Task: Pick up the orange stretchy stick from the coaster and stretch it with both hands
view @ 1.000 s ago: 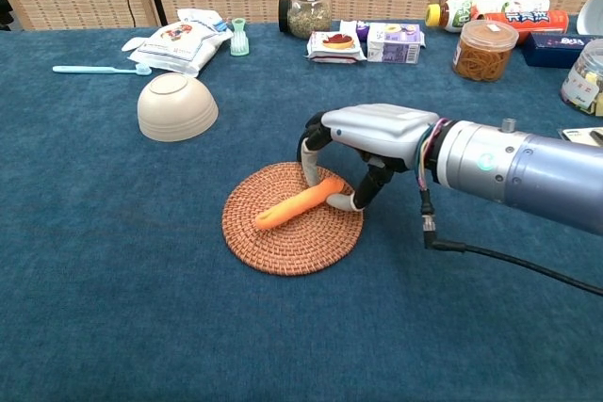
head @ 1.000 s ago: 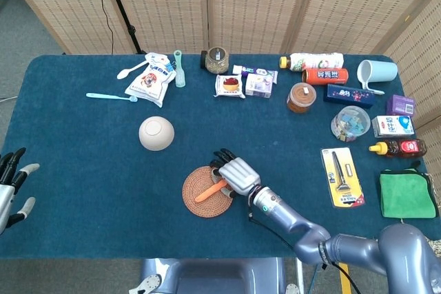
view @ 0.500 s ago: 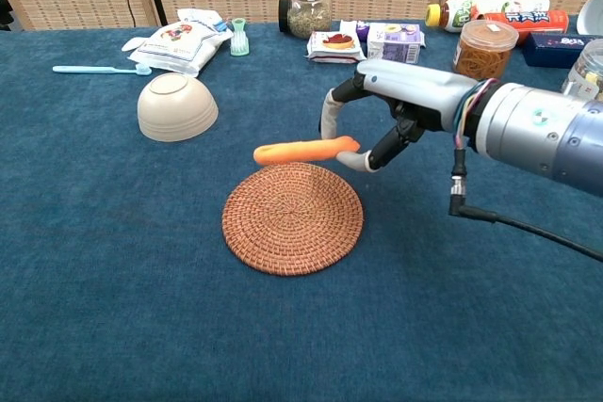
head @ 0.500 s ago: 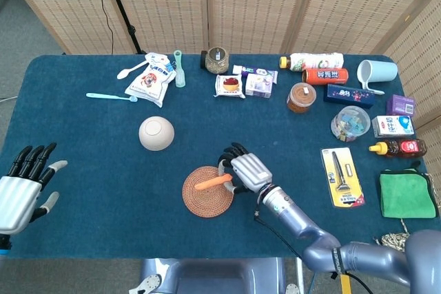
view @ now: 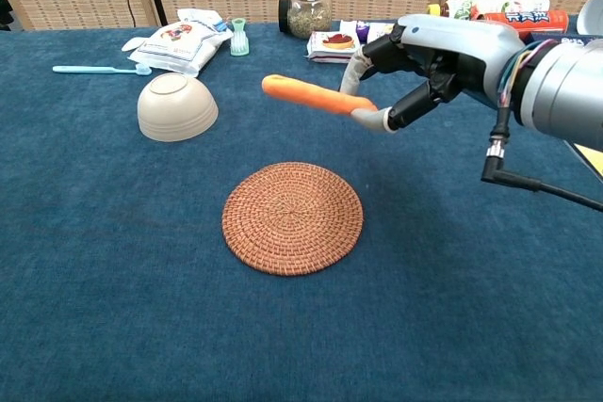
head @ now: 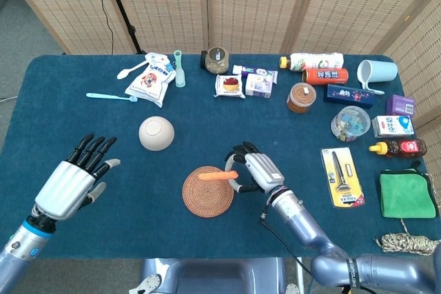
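Now right hand (view: 429, 63) gripping orange stick (view: 316, 97), labels unreadable

My right hand (head: 257, 172) pinches the orange stick (view: 316, 97) above the coaster (view: 293, 217); my left hand (head: 74, 182) hovers well left of it, fingers spread.

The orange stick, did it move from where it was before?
Yes. The orange stick went up: it lay on the coaster, and now the right hand holds it in the air above it.
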